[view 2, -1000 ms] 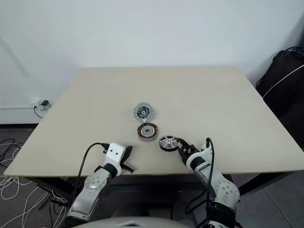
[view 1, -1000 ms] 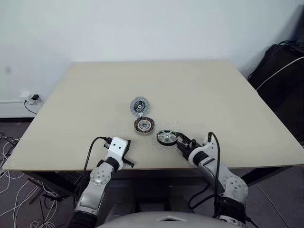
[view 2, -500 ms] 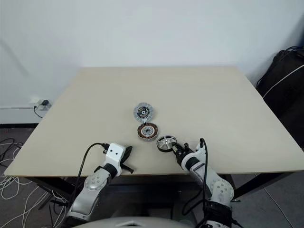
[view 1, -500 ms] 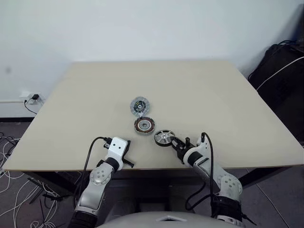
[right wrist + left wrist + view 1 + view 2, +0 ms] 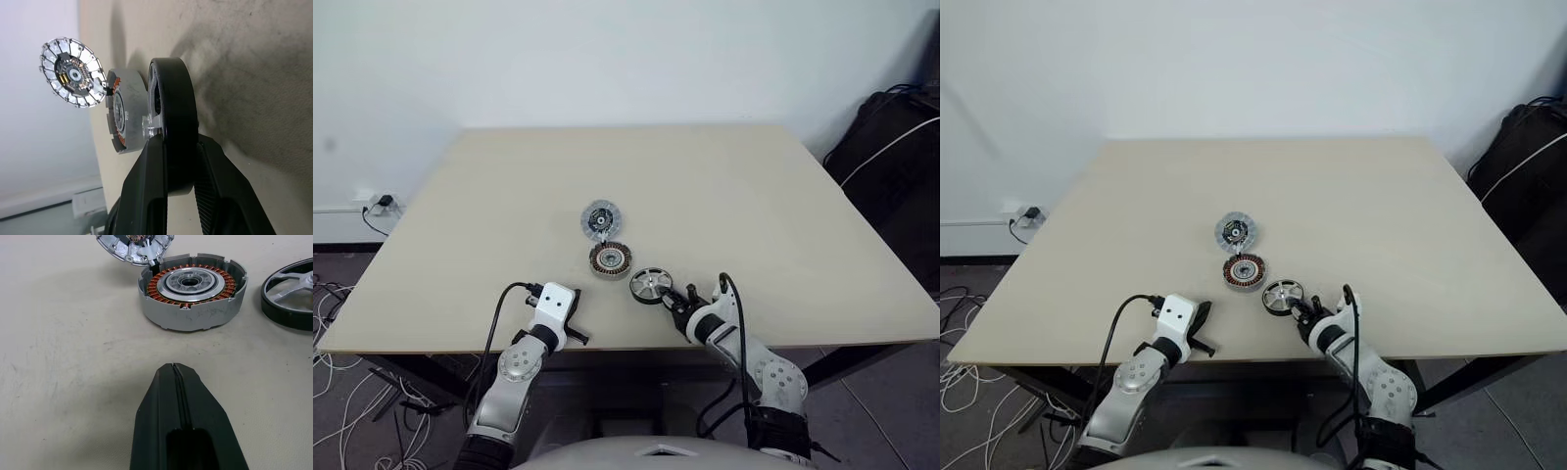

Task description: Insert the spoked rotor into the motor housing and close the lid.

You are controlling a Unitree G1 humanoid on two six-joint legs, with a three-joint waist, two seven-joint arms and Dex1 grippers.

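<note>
The spoked rotor point(image 5: 649, 285) lies flat near the table's front edge, just right of the motor housing point(image 5: 609, 258). The housing's copper windings point(image 5: 193, 289) face up. The lid point(image 5: 599, 218) lies behind the housing, ribbed face up and almost touching it. My right gripper point(image 5: 178, 164) is shut on the rotor's black rim point(image 5: 171, 98), one finger over the rim and one under it. It reaches the rotor from the front right point(image 5: 1301, 309). My left gripper point(image 5: 173, 374) is shut and empty, low over the table in front of the housing, a short way off point(image 5: 578, 336).
The beige table point(image 5: 754, 196) stretches far behind the parts. Its front edge runs just under both wrists. A black bag point(image 5: 891, 147) with a white cable sits off the right side. Loose cables point(image 5: 337, 392) lie on the floor at left.
My right gripper has shifted left and rolled a little, and its fingers have closed onto the rotor's rim. The rotor has slid slightly left toward the housing. The left arm has stayed still.
</note>
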